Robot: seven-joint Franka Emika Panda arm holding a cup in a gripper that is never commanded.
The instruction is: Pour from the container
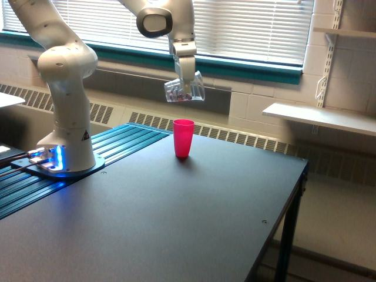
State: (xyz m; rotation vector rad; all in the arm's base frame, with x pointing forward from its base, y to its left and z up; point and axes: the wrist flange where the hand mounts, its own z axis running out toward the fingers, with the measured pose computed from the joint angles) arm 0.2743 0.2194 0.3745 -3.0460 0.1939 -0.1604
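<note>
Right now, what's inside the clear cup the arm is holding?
The clear cup, held tilted in the end effector above the pink cup, shows small dark and reddish bits. What they are is too small to tell, and the end effector covers part of the cup.

White glossy robot arm [66, 88] made of fat rounded segments, thick column at the bottom with a small black triangle sticker [86, 136] at about 4 o'clock on its lower side. Round base plate [64, 168] glows blue at its 9 o'clock edge, where cables and plugs [26, 160] go in. Upper joint has a dark grey oval cap [154, 22] with a lighter oval centre, and below it the wrist narrows to a slim white gripper [187, 88], details too small to tell.
</note>
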